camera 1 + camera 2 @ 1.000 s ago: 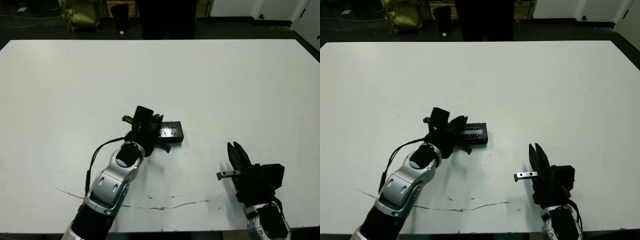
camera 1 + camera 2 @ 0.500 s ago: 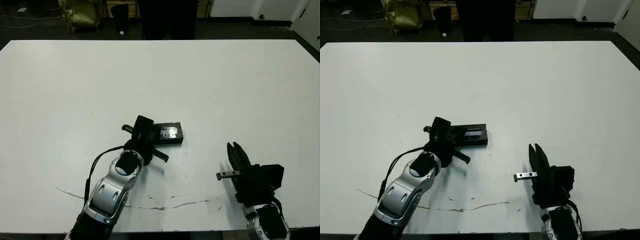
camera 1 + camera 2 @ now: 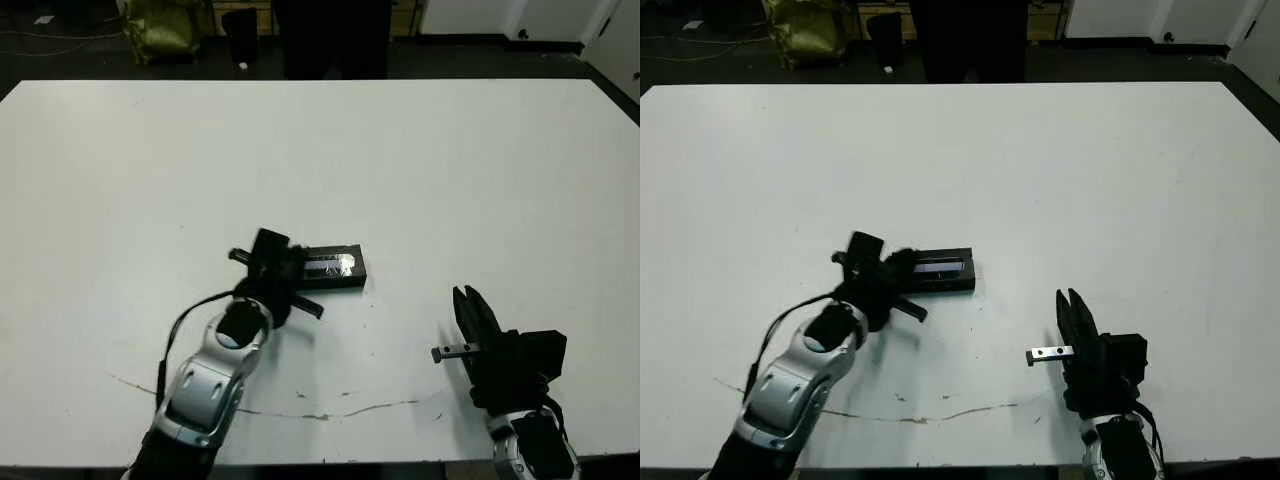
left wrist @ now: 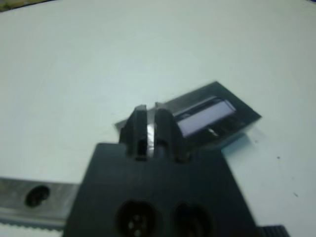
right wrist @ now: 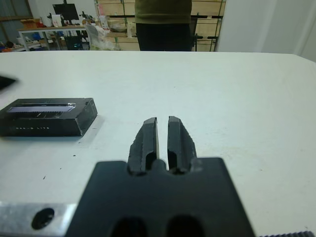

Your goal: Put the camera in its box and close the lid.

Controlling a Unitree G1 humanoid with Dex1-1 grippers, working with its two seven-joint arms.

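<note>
Lid (image 3: 333,268) on box, seated flat mid-surface (image 3: 420,160), stripe up; camera not visible, presumably inside. Left tool (image 4: 148,129) at lid's near-left end, fingers narrow with a thin slit, holding nothing. Right tool (image 5: 162,140) well apart to the right, fingers nearly together, empty. Closing step looks about finished; next probably a check that lid sits flush, then left tool clear.

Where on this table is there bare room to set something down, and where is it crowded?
Bare: the whole far half of the table beyond the lid, both outer sides, and the strip between the lid and the right end effector. Crowded: only around the left end effector, right beside the lid.
</note>
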